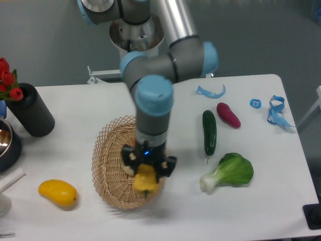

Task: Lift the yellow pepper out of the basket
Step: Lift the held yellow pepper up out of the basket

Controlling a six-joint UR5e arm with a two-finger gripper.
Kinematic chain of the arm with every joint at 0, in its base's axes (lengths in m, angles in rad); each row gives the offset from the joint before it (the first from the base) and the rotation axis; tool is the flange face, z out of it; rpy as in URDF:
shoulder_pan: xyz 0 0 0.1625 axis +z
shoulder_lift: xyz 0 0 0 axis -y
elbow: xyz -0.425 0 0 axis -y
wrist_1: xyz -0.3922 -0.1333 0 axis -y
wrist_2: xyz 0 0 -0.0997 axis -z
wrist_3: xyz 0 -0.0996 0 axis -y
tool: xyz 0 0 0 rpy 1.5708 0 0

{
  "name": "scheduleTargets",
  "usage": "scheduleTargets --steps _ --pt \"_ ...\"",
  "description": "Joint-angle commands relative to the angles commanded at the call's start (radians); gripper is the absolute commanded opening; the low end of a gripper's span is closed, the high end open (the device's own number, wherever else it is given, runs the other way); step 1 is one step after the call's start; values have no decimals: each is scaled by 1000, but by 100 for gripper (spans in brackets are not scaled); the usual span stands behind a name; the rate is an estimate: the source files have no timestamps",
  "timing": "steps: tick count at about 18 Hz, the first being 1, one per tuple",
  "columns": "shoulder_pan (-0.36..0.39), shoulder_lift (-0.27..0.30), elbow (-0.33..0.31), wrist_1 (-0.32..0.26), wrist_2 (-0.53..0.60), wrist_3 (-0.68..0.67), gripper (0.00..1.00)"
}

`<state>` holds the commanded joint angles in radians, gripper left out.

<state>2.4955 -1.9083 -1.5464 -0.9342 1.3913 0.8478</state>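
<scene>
The yellow pepper (145,179) hangs between the fingers of my gripper (146,175), which is shut on it. It is lifted over the right inner side of the tan wicker basket (107,165). The arm's wrist stands upright above the basket's right half and hides part of its rim and inside. The image is blurred around the gripper, so the fingertips are hard to make out.
A smooth yellow mango-like fruit (57,193) lies left of the basket. A cucumber (209,131), a purple vegetable (228,114) and a bok choy (229,172) lie to the right. A black cylinder with red flowers (27,111) stands far left.
</scene>
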Motion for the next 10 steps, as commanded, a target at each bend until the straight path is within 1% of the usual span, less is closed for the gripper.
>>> scheduleTargets --steps 2,4,6,10 --pt "63 0 25 -2 -2 100 30" --pt "95 2 26 0 -2 151 30" --pt "108 -1 25 2 -2 174 30" --pt "106 -6 29 2 -2 172 30"
